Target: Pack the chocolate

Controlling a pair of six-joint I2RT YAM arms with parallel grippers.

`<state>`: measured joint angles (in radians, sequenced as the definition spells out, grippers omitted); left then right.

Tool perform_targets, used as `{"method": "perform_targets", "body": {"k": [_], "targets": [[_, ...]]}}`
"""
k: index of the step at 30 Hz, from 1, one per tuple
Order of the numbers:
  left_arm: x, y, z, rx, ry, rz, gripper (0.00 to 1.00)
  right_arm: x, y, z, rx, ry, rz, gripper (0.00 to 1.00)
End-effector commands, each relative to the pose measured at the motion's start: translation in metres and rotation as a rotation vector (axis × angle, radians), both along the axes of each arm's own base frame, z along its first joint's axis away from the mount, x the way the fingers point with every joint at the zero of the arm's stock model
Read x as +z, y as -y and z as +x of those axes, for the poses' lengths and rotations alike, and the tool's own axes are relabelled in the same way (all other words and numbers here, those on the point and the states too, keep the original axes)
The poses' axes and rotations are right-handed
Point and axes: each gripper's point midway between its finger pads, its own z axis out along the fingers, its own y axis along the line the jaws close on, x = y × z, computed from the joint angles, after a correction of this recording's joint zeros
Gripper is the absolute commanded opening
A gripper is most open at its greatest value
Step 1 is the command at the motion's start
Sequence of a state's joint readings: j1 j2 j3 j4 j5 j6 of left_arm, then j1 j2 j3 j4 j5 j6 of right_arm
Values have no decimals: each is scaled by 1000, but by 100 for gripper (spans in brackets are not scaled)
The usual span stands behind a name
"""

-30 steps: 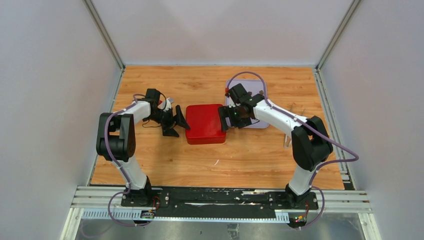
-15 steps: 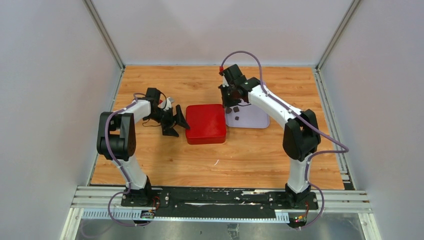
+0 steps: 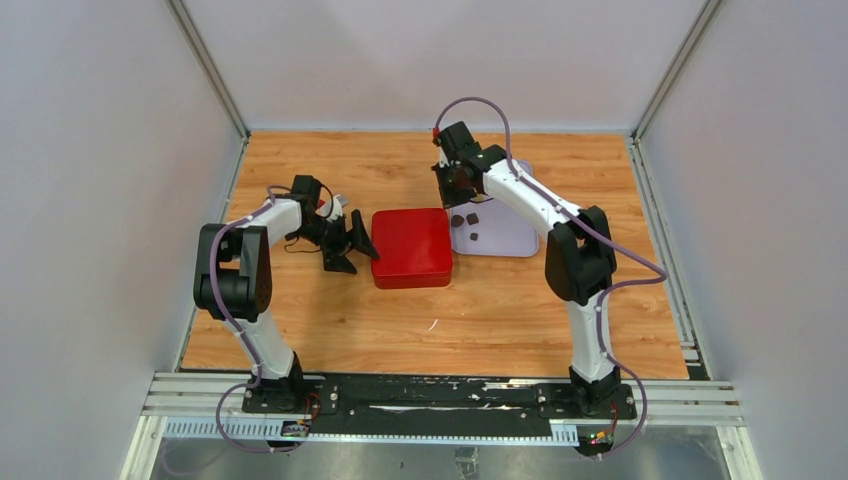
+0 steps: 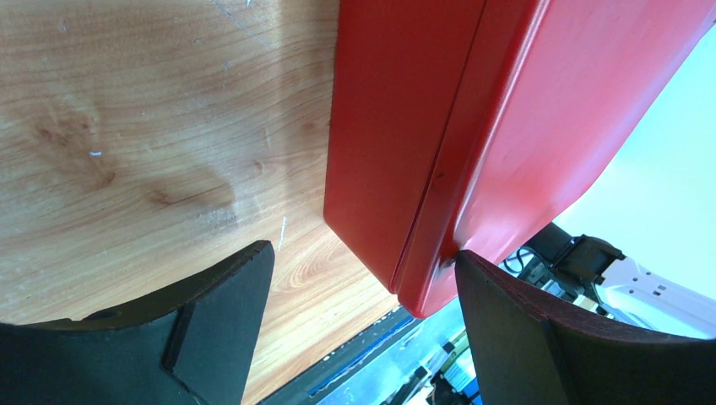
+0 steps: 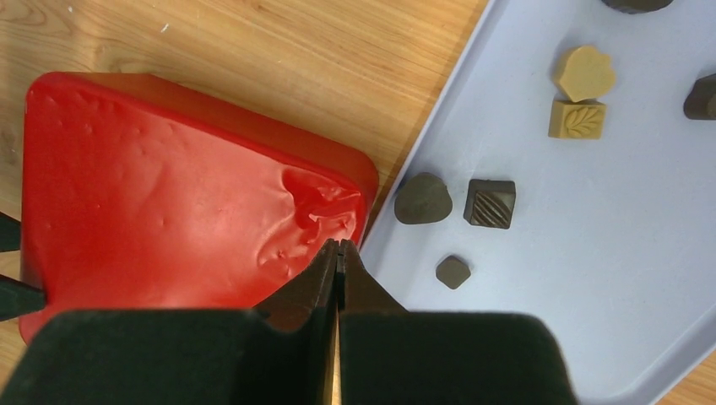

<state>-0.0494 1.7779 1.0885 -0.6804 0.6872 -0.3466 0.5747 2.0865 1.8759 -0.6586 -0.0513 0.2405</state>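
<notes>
The red box [image 3: 411, 247] lies closed in the middle of the table. Chocolate pieces sit on the lavender tray [image 3: 505, 235] to its right: a dark round one [image 5: 423, 199], a striped dark square [image 5: 490, 203], a small square [image 5: 453, 272] and tan ones [image 5: 584, 72]. My right gripper [image 5: 339, 246] is shut with nothing in it, raised over the box's right corner and the tray's left edge [image 3: 455, 185]. My left gripper [image 4: 361, 253] is open at the box's left side [image 3: 352, 245]; one finger [image 4: 507, 321] touches the lid's [image 4: 540, 126] corner.
The box stands on a wooden tabletop [image 3: 330, 160] enclosed by grey walls on three sides. The tray's left edge [image 5: 422, 160] lies close against the box. A black and metal rail [image 3: 440, 395] with the arm bases runs along the near edge.
My right gripper has shut, lifted off the box's right edge and swung toward the far side of the tray, uncovering chocolates there. The left arm has not moved.
</notes>
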Motion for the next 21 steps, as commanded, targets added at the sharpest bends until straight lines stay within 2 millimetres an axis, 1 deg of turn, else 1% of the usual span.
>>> {"method": "perform_targets", "body": {"k": [1, 5, 6, 8, 14, 21], "targets": [[2, 1, 2, -19, 10, 8, 83, -24, 8, -2, -4, -58, -43, 0], [3, 1, 2, -18, 11, 7, 83, -46, 11, 0, -18, -82, -73, 0], [3, 1, 3, -18, 11, 8, 83, -49, 11, 0, -19, -84, -80, 0], [4, 1, 3, -18, 12, 9, 83, -48, 10, 2, -18, -80, -78, 0], [5, 0, 4, -17, 17, 11, 83, -25, 9, 4, -14, -36, -53, 0], [6, 1, 6, -15, 16, 8, 83, 6, -2, 11, 1, 28, 12, 0]]}}
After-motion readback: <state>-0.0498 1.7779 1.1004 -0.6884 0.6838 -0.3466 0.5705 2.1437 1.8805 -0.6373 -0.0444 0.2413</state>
